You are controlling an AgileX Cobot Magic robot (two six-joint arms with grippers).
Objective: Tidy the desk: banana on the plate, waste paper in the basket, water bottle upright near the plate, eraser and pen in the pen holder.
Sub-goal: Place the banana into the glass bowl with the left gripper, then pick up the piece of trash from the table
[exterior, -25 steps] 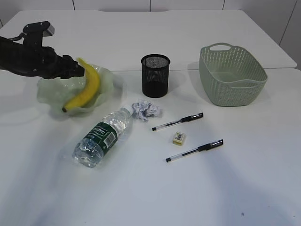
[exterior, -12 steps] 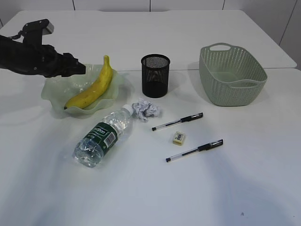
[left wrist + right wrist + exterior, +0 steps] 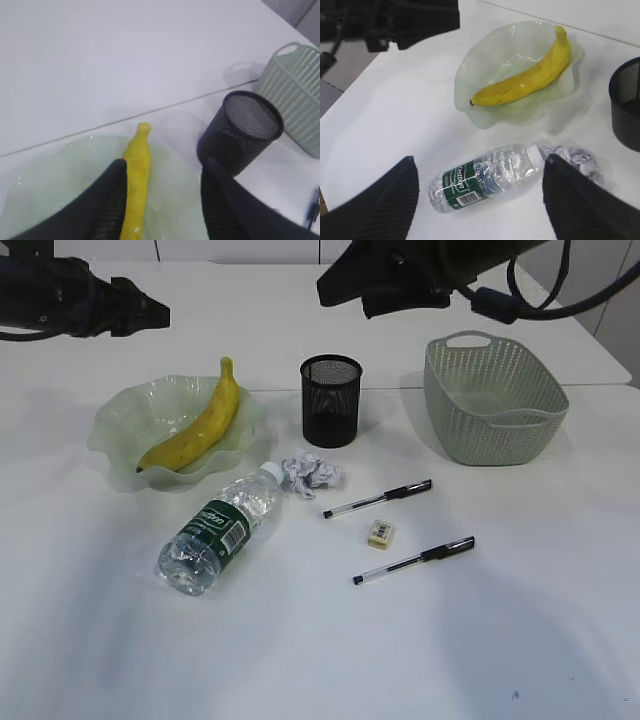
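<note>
The smooth yellow banana point(image 3: 195, 428) lies in the wavy translucent green plate point(image 3: 120, 415); the crinkled clear bottle point(image 3: 487, 176) lies sideways on the white desk point(image 3: 300, 640). Both hands gape empty, the left hand point(image 3: 162, 200) half-wide, the right hand point(image 3: 480, 200) wider

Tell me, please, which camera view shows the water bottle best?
The right wrist view: the bottle lies whole and close, label readable, cap beside the crumpled paper. The exterior view also shows it whole but smaller. The left wrist view does not show it.
</note>
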